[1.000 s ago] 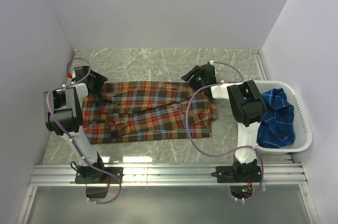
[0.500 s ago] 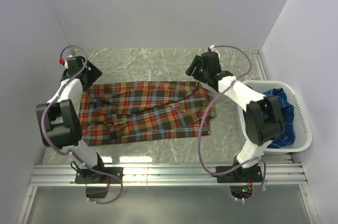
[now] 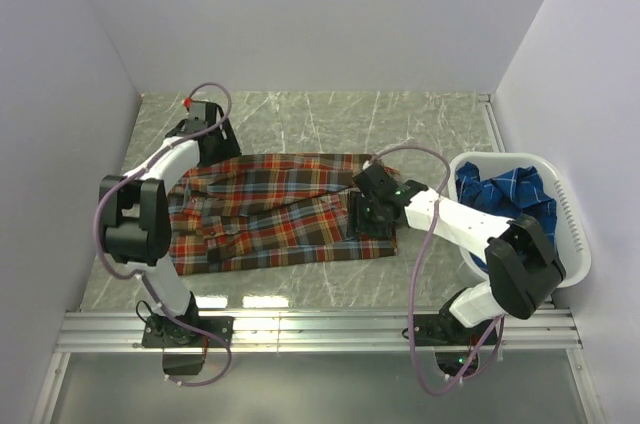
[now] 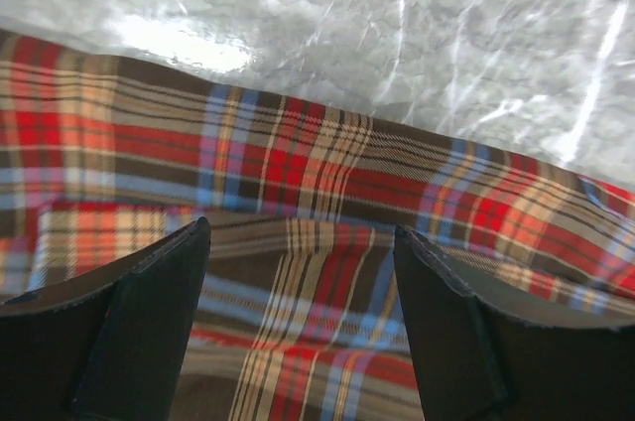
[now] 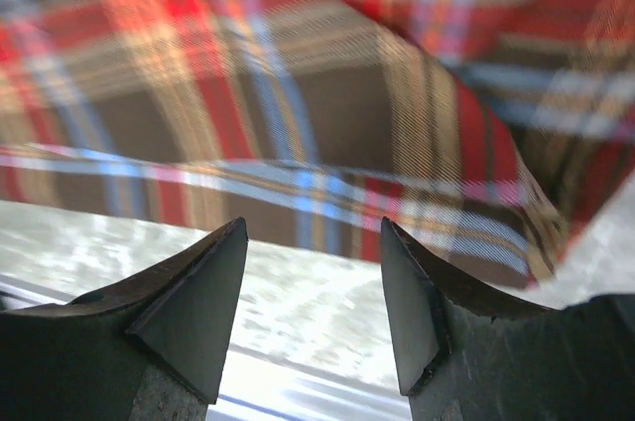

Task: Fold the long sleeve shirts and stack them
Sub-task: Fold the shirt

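While the red-orange plaid shirt (image 3: pixel 280 212) lies spread across the middle of the desk (image 3: pixel 330 114), the left tool (image 3: pixel 205 136) hangs over its 10 o'clock corner. Its jaws are wide, with only the cloth beneath them. At the shirt's 3 o'clock edge the right tool (image 3: pixel 366 210) stands over the fabric border, jaws likewise apart and gripping nothing. Further toward 3 o'clock, the blue plaid shirt (image 3: pixel 505 194) sits crumpled inside the white basket (image 3: pixel 578 244).
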Robot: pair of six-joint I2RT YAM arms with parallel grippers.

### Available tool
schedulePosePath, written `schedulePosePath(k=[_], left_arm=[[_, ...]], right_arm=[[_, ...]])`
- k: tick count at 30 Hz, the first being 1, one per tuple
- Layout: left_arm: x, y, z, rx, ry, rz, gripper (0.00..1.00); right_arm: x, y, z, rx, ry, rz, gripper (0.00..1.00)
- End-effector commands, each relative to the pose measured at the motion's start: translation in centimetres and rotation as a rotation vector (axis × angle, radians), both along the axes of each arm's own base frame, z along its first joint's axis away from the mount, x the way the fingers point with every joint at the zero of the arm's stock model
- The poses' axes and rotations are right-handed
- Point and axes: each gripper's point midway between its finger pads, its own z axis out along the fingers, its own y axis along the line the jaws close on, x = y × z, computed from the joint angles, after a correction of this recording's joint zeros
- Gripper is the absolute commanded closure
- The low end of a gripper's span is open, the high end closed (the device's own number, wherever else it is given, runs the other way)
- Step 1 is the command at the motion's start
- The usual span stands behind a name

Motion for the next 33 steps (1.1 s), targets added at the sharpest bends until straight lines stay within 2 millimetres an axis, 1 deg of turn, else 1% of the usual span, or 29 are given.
schedulePosePath(k=[1, 2, 4, 8, 9, 10, 11, 12, 13, 14, 15, 16, 17, 18, 19, 20, 21, 22, 23, 24, 25, 26, 27, 28, 29, 30, 31, 32, 33], left_arm=[[0.9, -0.5, -1.2, -0.002, 0.039, -0.002, 0.2], [0.9, -0.4, -1.8, -0.008, 0.054, 0.019, 0.21], [1.1, -0.8, -3.3, -0.034, 0.079, 0.043, 0.21], [1.5, -0.8, -5.1, -0.062, 0.122, 0.081, 0.22], [1.6, -0.7, -5.4, -0.078, 0.13, 0.102, 0.22], [1.2, -0.5, -6.3, -0.087, 0.16, 0.124, 0.23], [1.0, -0.5, -6.6, -0.111, 0.172, 0.138, 0.24], [0.9, 0.2, -6.8, -0.146, 0.181, 0.184, 0.24], [0.2, 0.5, -7.4, -0.164, 0.199, 0.207, 0.25], [0.0, 1.0, -7.5, -0.205, 0.202, 0.228, 0.24], [-1.2, 1.1, -8.4, -0.24, 0.23, 0.264, 0.24], [-1.7, 0.7, -8.1, -0.271, 0.226, 0.271, 0.23], [-1.6, 1.1, -7.9, -0.359, 0.202, 0.286, 0.23], [-3.7, 0.7, -9.2, -0.414, 0.245, 0.323, 0.23], [-4.2, 0.3, -8.6, -0.46, 0.23, 0.326, 0.23], [-4.5, 0.2, -8.5, -0.504, 0.217, 0.353, 0.22], [-6.8, -0.7, -9.5, -0.544, 0.259, 0.354, 0.22], [-7.3, -1.3, -8.4, -0.575, 0.233, 0.345, 0.21], [-8.1, -2.2, -8.2, -0.605, 0.231, 0.335, 0.2], [-9.8, -3.7, -8.4, -0.667, 0.256, 0.323, 0.2], [-10.3, -4.5, -7.2, -0.693, 0.233, 0.294, 0.2], [-11.2, -5.6, -6.7, -0.71, 0.239, 0.263, 0.19], [-12.8, -5.7, -7.1, -0.712, 0.264, 0.272, 0.19], [-13.4, -6.6, -5.6, -0.7, 0.228, 0.229, 0.17], [-14.3, -7.7, -5.2, -0.682, 0.225, 0.188, 0.16], [-15.8, -7.9, -5.3, -0.661, 0.248, 0.181, 0.15], [-15.8, -7.6, -3.8, -0.63, 0.187, 0.168, 0.12], [-16.2, -7.7, -3.2, -0.6, 0.169, 0.138, 0.11], [-16.2, -7.3, -2.3, -0.575, 0.14, 0.13, 0.1]], right_arm=[[-0.6, -0.3, -0.5, -0.001, 0.039, -0.001, 0.37], [-0.6, -0.3, -1.4, -0.016, 0.066, 0.005, 0.37], [0.0, -0.5, -2.1, -0.034, 0.068, -0.005, 0.37], [1.4, -0.7, -3.6, -0.069, 0.091, -0.009, 0.37], [2.0, -0.9, -3.8, -0.083, 0.086, -0.018, 0.37], [2.5, -1.3, -4.0, -0.102, 0.085, -0.027, 0.37], [3.8, -1.6, -4.2, -0.112, 0.082, -0.04, 0.37], [4.6, -1.9, -4.1, -0.118, 0.078, -0.048, 0.37], [5.6, -2.7, -4.2, -0.156, 0.059, -0.066, 0.37], [7.5, -3.2, -4.0, -0.168, 0.04, -0.085, 0.37], [8.6, -3.4, -3.9, -0.17, 0.033, -0.096, 0.37], [9.6, -3.6, -3.8, -0.164, 0.039, -0.102, 0.36], [12.4, -3.9, -3.7, -0.16, 0.027, -0.131, 0.36], [13.8, -3.9, -3.4, -0.163, 0.017, -0.137, 0.36], [15.0, -4.2, -3.2, -0.175, 0.02, -0.146, 0.36], [18.5, -3.9, -2.5, -0.18, -0.022, -0.157, 0.36], [20.1, -3.7, -2.2, -0.18, -0.035, -0.156, 0.36], [20.9, -3.8, -4.0, -0.212, 0.004, -0.14, 0.36], [24.6, -2.6, -1.3, -0.181, -0.092, -0.143, 0.36], [26.3, -2.0, -1.0, -0.172, -0.124, -0.128, 0.36], [27.5, -1.6, -0.8, -0.168, -0.139, -0.113, 0.36], [30.3, -0.7, 0.0, -0.153, -0.193, -0.101, 0.36], [31.4, -0.5, 0.4, -0.142, -0.212, -0.097, 0.35], [32.7, -0.1, 1.4, -0.128, -0.247, -0.091, 0.35], [33.1, 0.0, 2.0, -0.117, -0.266, -0.086, 0.35], [33.3, 0.1, 2.6, -0.109, -0.283, -0.08, 0.35], [33.2, 0.1, 3.9, -0.096, -0.321, -0.071, 0.35], [32.9, 0.0, 4.6, -0.09, -0.338, -0.068, 0.35], [32.5, 0.1, 5.4, -0.078, -0.357, -0.065, 0.35]])
